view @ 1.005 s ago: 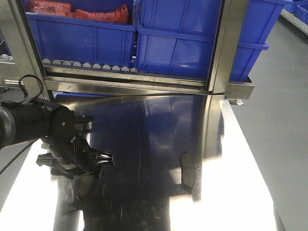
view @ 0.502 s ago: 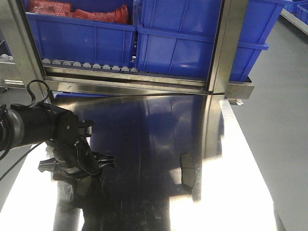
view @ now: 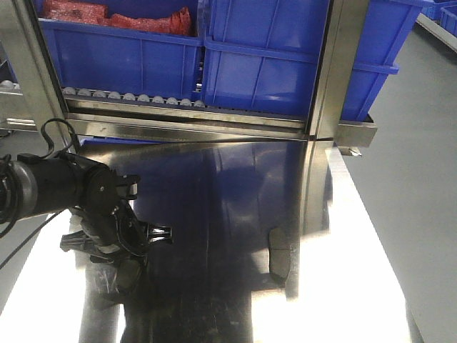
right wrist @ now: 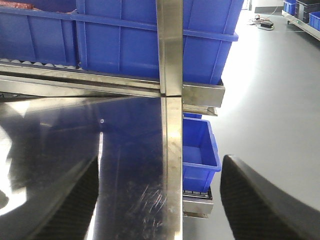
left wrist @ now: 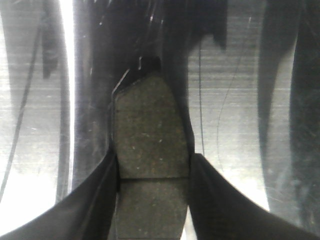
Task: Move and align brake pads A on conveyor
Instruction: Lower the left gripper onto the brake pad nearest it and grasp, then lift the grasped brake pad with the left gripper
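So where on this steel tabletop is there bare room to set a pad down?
Bare: the middle of the steel tabletop, between the left pincer and the loose brake pad, and the strip from that pad to the right edge. Crowded: the left side around the held brake pad; blue bins behind.

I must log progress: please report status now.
Left claw shut on pad. Right claw open, empty. Second pad on steel table, apart. Conveyor not in view.

Front view: high, angled down across the steel tabletop (view: 228, 236) toward blue bins (view: 264, 64) | Left wrist: very close, facing straight down between its jaws | Right wrist: low, level, facing the bins | Shared: tabletop in all three, bins in two.
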`<state>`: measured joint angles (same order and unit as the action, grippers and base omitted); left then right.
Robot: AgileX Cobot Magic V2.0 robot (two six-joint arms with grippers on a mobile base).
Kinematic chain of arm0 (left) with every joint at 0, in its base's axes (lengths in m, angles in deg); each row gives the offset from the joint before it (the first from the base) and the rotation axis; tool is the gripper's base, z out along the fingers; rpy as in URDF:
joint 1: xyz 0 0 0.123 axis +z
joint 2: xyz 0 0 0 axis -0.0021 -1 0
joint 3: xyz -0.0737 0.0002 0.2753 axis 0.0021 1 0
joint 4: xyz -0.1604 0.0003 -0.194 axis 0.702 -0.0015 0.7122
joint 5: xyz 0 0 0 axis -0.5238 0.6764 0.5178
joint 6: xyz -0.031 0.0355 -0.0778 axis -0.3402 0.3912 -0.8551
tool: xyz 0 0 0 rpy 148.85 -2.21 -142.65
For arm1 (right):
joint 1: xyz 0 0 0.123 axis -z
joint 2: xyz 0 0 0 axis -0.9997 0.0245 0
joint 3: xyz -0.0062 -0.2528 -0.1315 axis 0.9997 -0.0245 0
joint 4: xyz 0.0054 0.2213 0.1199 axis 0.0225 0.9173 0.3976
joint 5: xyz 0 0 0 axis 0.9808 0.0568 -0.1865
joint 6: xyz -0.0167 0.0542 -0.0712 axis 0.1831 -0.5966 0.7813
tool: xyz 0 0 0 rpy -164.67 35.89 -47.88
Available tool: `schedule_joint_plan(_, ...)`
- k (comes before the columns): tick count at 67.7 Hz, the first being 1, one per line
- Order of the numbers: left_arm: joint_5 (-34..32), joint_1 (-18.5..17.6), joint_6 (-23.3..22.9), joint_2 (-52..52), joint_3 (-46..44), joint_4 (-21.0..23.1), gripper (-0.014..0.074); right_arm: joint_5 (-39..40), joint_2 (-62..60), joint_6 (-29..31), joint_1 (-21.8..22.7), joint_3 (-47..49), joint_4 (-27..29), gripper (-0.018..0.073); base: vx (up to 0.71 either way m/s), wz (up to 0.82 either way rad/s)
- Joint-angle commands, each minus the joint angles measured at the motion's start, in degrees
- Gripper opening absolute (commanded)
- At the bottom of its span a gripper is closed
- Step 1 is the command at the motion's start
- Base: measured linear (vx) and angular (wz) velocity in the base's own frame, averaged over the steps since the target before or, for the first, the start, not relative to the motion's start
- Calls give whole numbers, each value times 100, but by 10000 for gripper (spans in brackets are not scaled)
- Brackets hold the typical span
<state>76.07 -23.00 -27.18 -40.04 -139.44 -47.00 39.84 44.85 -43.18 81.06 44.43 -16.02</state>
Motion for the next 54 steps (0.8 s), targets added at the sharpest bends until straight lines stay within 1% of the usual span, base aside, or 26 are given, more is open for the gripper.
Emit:
schedule_joint_plan(1,-94,-30,-25,310,-120,-52,-7,415,83,-3,7,136,-55,487,0,0)
schedule_joint_plan(11,-169,-77,-97,807,26,-434,-6,415,83,-3,7,136,-55,487,0,0)
schedule_joint_plan(18,-285,-77,-108,1302,208,-514,-6,410,83,-3,7,136,-55,487,0,0)
schedule_joint_plan(29,-215,-77,-108,2103,512,-689,-6,410,83,-3,7,136,-55,487,0,0)
schedule_joint_plan(40,-211,-77,-108,3100,918,-703,-6,410,83,-3,7,136,-55,487,0,0)
schedule_joint_plan(54,-47,-77,127,4467,1510,-695,-6,410,83,-3,7,136,-55,487,0,0)
